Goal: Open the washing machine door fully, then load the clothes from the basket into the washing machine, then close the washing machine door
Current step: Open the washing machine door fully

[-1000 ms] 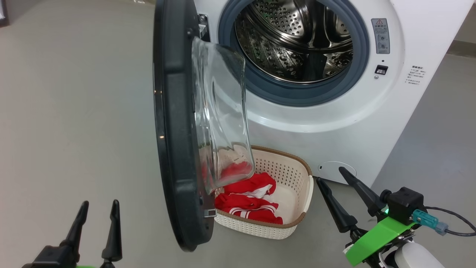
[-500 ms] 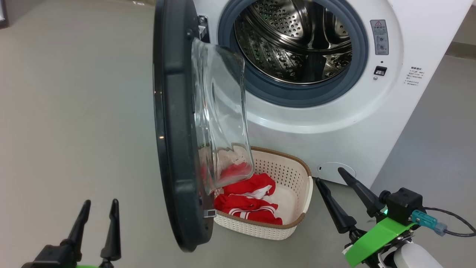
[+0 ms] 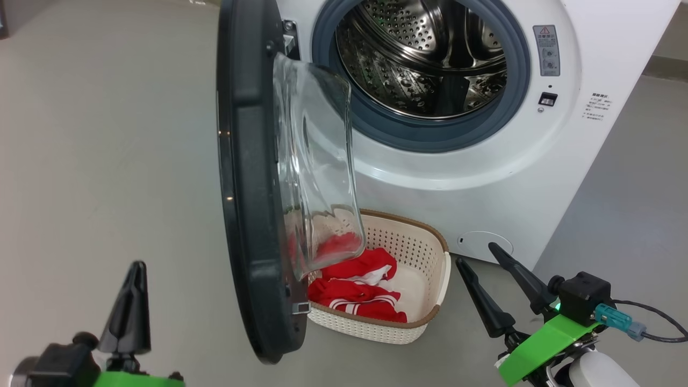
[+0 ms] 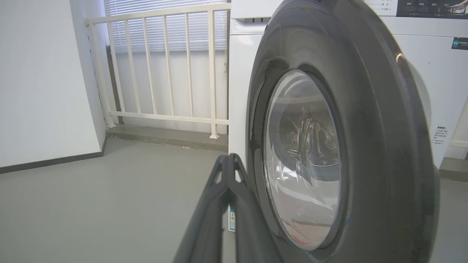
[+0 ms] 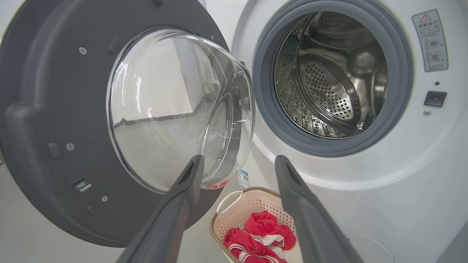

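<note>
Door (image 3: 244,177) is hanging open
My left claw (image 3: 137,271) is pinching together — my right claw (image 3: 477,253) is gaping apart.

Smooth grey floor (image 4: 109,204) at six o'clock; plain white wall (image 4: 44,80) at nine, dark skirting (image 4: 51,163) beneath; white railing (image 4: 164,117) before slatted blinds (image 4: 177,33) at eleven.
</note>
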